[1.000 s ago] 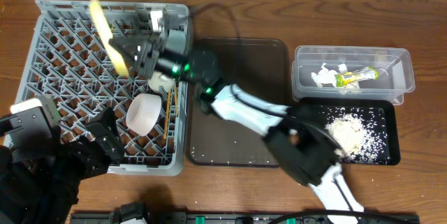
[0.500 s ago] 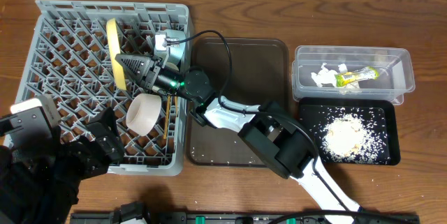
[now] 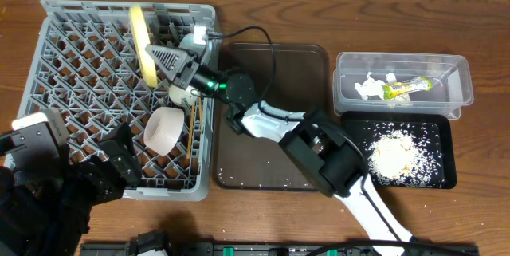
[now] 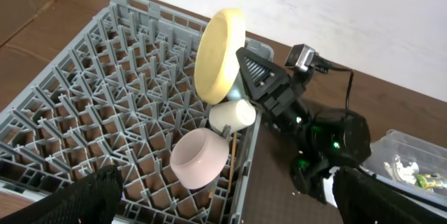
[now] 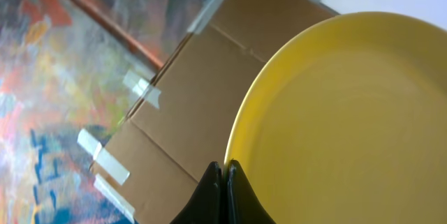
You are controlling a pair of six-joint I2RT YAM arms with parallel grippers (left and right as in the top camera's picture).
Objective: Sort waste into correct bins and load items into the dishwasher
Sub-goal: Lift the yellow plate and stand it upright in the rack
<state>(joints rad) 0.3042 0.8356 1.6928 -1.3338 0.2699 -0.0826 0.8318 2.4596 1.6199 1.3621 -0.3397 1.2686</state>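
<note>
At the far side of the grey dish rack (image 3: 72, 64), seen from above, the yellow plate (image 3: 142, 37) now stands on its edge. A moment ago it leaned more to the left. It has since swung up and moved toward the far right corner. The right pincer (image 3: 159, 52) has gone along with it, and its tip touches the plate. I think the plate is nearly parked between the pegs, and it looks like the last dish to go in. The left pincer (image 3: 111, 164) waits at the near left of the rack and has not moved.

To the right there are two bins. The clear tub (image 3: 454, 76) holds one snack wrapper (image 3: 406, 88) and a few paper scraps (image 3: 370, 87). The black tray (image 3: 445, 178) holds one rice pile (image 3: 390, 156). The brown tray (image 3: 307, 80) in the middle has only a few stray grains at its near edge, so the waste looks sorted.

From the left wrist, the left pincer (image 4: 227, 178) is spread wide with nothing between its fingers. In the rack I count one yellow plate (image 4: 220, 53), one white cup (image 4: 234, 114) and one white bowl (image 4: 199, 158) lying on its side. There is also one light blue bowl (image 4: 235, 91), mostly hidden behind the plate. The chopsticks (image 4: 232, 161) are too thin to count.

From the right wrist, the two black fingers (image 5: 213, 189) are pressed together. The plate's rim sits right at their tips. I cannot tell if they nip the rim or only push it.
</note>
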